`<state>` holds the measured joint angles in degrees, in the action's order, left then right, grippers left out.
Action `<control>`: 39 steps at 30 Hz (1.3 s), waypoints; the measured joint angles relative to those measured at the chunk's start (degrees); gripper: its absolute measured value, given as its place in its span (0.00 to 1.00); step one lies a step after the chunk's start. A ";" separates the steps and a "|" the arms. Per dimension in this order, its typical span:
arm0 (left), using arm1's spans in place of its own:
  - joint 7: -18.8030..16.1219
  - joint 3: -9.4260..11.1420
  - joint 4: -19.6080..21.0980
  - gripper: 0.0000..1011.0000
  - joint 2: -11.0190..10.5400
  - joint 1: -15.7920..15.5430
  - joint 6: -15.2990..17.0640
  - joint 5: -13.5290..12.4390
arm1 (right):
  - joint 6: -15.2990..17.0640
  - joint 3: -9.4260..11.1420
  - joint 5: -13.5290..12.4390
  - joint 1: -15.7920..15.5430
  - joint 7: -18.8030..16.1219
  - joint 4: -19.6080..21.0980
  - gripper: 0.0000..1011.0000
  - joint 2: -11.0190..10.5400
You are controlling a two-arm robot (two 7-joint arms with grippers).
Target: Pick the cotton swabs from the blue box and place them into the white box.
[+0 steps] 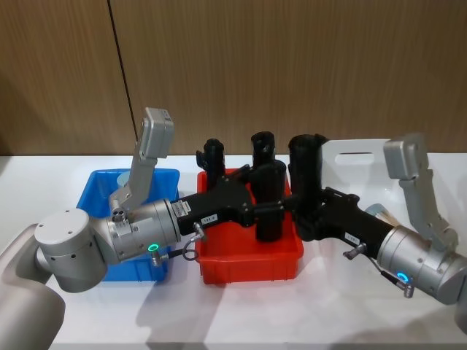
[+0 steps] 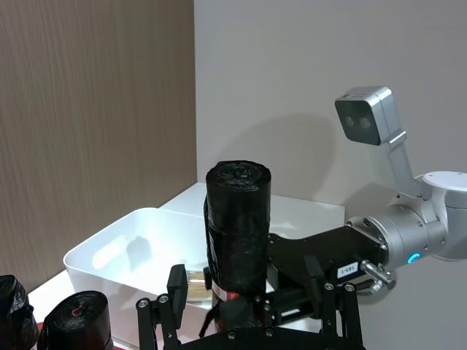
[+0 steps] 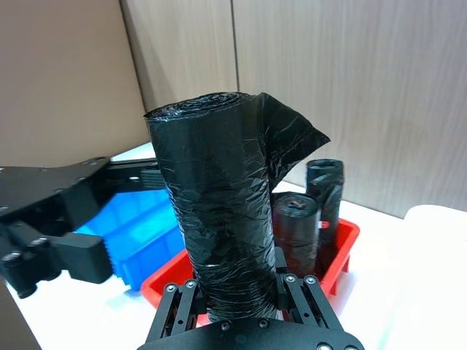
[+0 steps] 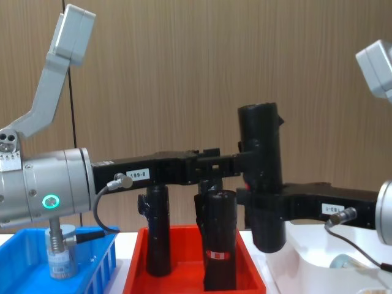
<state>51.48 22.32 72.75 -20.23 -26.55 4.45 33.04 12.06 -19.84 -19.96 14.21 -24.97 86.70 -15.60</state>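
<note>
Broadly, the white table [image 1: 219, 313] carries three containers in a row: the blue box [image 1: 102, 182] on the left, a red tray [image 1: 248, 262] in the middle and the white box [image 1: 372, 171] on the right. The blue box is low with slotted sides; the left arm lies over it and hides much of its inside. The white box is glossy and deeper, with an oval handle cut-out in its far wall.

Black rolls stand upright in the tray, two of them at its back [image 1: 213, 157]. The left end effector [image 1: 268, 211] reaches across the tray and is open around a shorter roll [image 1: 270, 193], whose long axis is vertical. The right end effector [image 1: 310, 219] grips a taller roll [image 4: 262, 177] with a loose flap at its top, also upright, above the tray's right edge beside the white box.

A swab tub [image 4: 343, 262], pale and round, lies low in the white box, mostly hidden by the right arm; which way its long axis points cannot be told.
</note>
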 joint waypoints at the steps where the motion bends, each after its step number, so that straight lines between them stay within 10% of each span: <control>1: 0.00 0.00 0.00 0.99 0.00 0.00 0.00 0.00 | -0.37 0.13 0.00 0.12 0.11 -0.35 0.48 -0.07; 39: 0.00 0.00 0.00 0.99 0.00 0.00 0.00 0.00 | -2.05 4.59 0.18 6.87 4.18 -11.79 0.48 -0.87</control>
<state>51.48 22.32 72.75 -20.23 -26.55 4.45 33.04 10.01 -15.25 -19.78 21.08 -20.80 74.91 -16.47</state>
